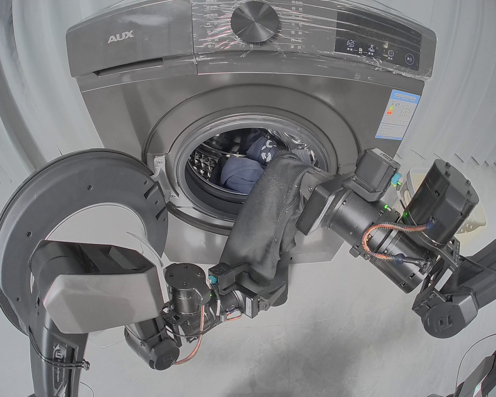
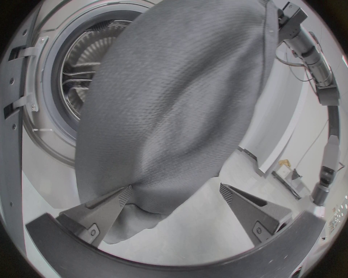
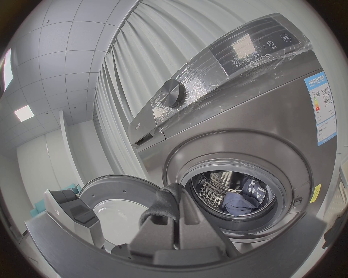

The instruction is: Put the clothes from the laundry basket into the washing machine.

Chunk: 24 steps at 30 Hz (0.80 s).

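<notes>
- One washing machine [image 1: 129, 103], grey, front-loading, stands in the middle of the head view. Its round opening is uncovered.
- One round door [image 1: 77, 191] stands fully open on the robot's left side of the opening.
- One dark grey garment [image 1: 263, 222] is the only piece outside the drum. Its upper end is held up in front of the opening, and the rest hangs down in front of the machine.
- There are two grippers. The right gripper [image 3: 178, 213] is in front of the opening, and its jaws are closed tight on the upper end of the dark grey garment, which bulges out above them.
- The left gripper [image 2: 174, 195] is low in front of the machine, under the hanging part. Its jaws are spread wide. The lower fold of the garment touches one of its fingers [image 2: 108, 204], and the other finger stands free.
- Two pieces of clothing lie inside the drum: one blue garment [image 1: 240, 173] in front and one navy garment with white pattern [image 1: 263, 147] just behind it, touching.
- One white laundry basket [image 1: 478, 222] with holes is partly hidden behind the right arm, on the robot's right of the machine.
- One blue sticker [image 1: 397, 115] is on the machine front.
- One round dial [image 1: 254, 20] is on the top panel.
</notes>
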{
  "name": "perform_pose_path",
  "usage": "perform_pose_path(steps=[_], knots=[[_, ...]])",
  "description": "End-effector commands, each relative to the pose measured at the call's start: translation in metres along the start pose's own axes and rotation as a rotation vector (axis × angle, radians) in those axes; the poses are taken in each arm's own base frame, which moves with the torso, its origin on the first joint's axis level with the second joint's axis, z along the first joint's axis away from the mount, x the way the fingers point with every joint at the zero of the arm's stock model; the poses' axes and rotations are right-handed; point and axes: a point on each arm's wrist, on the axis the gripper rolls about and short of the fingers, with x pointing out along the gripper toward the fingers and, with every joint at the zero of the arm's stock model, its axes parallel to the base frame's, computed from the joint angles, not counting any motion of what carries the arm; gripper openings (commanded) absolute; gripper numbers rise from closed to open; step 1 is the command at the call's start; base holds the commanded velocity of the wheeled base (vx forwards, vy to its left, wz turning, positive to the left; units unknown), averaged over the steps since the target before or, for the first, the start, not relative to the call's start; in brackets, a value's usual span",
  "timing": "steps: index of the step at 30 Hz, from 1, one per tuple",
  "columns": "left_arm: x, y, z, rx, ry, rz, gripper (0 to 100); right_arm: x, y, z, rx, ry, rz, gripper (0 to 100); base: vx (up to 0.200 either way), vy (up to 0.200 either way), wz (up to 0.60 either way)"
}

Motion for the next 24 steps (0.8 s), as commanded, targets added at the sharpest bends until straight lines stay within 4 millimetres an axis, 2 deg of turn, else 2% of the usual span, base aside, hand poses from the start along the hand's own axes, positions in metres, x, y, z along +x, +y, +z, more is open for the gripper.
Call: perform_pose_path(steps=[1, 2, 3, 12, 14, 16, 17, 24], knots=[[0.010, 0.012, -0.006, 0.010, -0.009, 0.056, 100, -0.001, 0.000, 0.000, 0.000, 0.001, 0.001, 0, 0.000, 0.000, 0.00], [0.010, 0.014, -0.005, 0.010, -0.015, 0.068, 100, -0.001, 0.000, 0.000, 0.000, 0.001, 0.001, 0, 0.000, 0.000, 0.00], [0.011, 0.015, -0.005, 0.012, -0.019, 0.075, 0, -0.001, 0.000, 0.000, 0.002, 0.001, 0.001, 0, 0.000, 0.000, 0.00], [0.009, 0.019, 0.001, 0.011, -0.037, 0.095, 0, -0.001, -0.002, -0.001, 0.000, 0.006, -0.006, 0, 0.000, 0.000, 0.00], [0.003, 0.017, 0.010, 0.013, -0.051, 0.094, 0, -0.002, -0.005, -0.002, -0.004, 0.010, -0.017, 0, 0.000, 0.000, 0.00], [-0.009, 0.014, 0.020, 0.013, -0.055, 0.090, 0, -0.003, -0.011, -0.001, -0.009, 0.011, -0.033, 0, 0.000, 0.000, 0.00], [-0.009, 0.014, 0.020, 0.013, -0.055, 0.090, 0, -0.003, -0.011, -0.001, -0.009, 0.011, -0.033, 0, 0.000, 0.000, 0.00], [-0.075, 0.003, 0.073, 0.023, -0.132, 0.042, 0, -0.022, -0.024, 0.004, -0.024, 0.032, -0.068, 0, 0.000, 0.000, 0.00]])
